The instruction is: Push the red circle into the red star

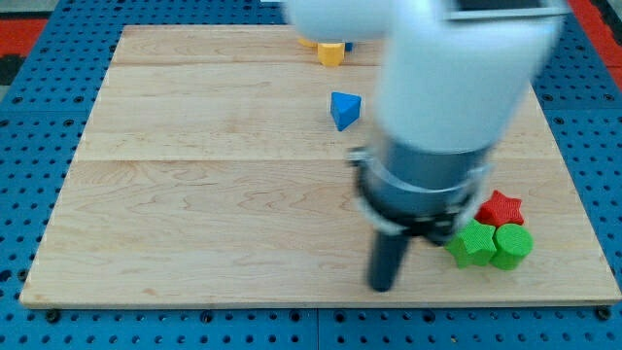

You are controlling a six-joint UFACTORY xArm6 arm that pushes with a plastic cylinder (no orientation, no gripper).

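The red star (501,208) lies near the view's right edge of the wooden board (194,194), touching a green star-like block (473,242) and a green round block (513,246) just below it. My tip (383,288) rests on the board near the view's bottom, left of the green blocks and well apart from the red star. The red circle does not show; the arm's blurred body (447,107) may hide it.
A blue triangular block (344,109) lies at the board's upper middle. A yellow block (331,52) sits at the top edge, with another partly hidden yellow piece beside it. Blue and red floor tiles surround the board.
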